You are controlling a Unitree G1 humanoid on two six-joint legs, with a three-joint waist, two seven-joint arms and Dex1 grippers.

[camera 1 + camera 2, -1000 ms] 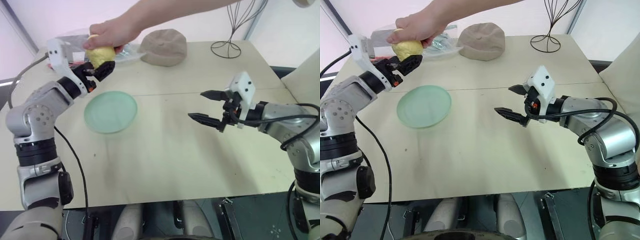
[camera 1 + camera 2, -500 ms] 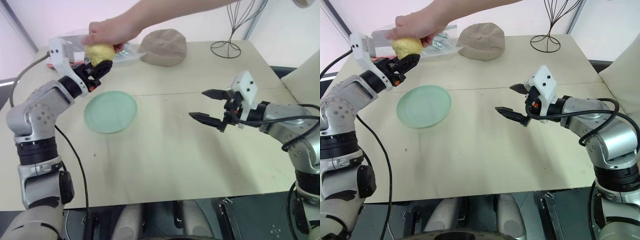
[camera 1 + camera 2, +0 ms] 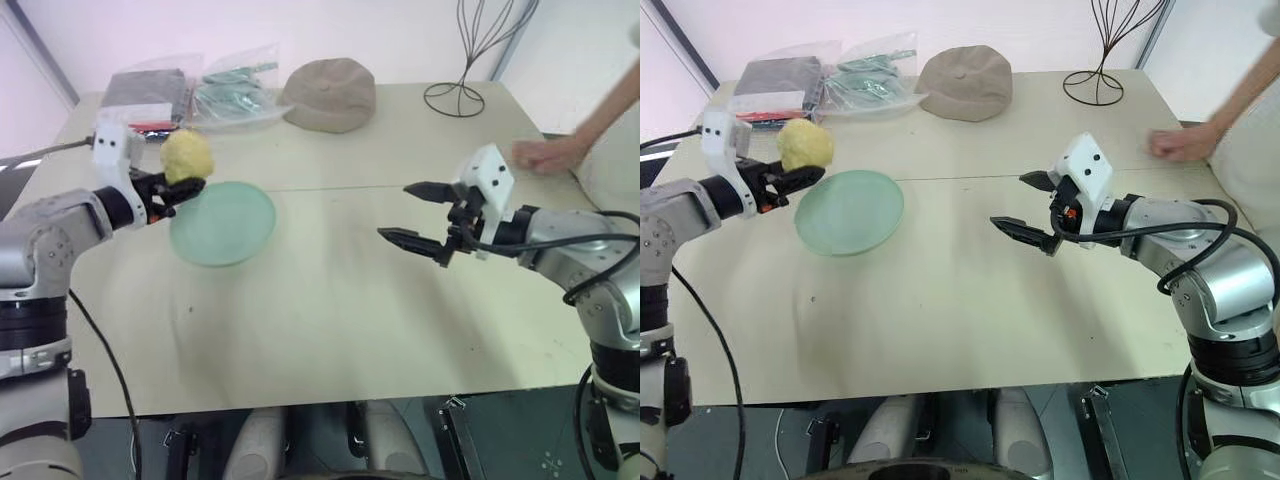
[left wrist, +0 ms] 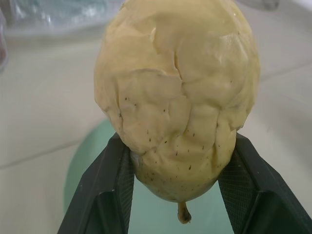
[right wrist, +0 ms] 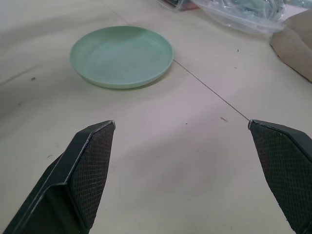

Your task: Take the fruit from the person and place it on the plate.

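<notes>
The tabletop (image 3: 330,300) is a broad pale surface with a thin seam running across it. At its far edge lie clear plastic bags (image 3: 200,85) with a tan cap (image 3: 328,92) beside them, and a thin wire stand (image 3: 462,95) further to the right. The plate (image 3: 222,222), round and pale green, lies flat on the left half, with nothing on it. The person's hand (image 3: 545,153) rests at the far right edge of the tabletop, well apart from the plate. The right hand (image 3: 412,212) hovers above the middle of the tabletop, its two black fingers spread wide and holding nothing. The left hand (image 3: 183,187) pinches the fruit (image 3: 187,156) — a bumpy yellow one — from both sides, held in the air just at the plate's left rim.
</notes>
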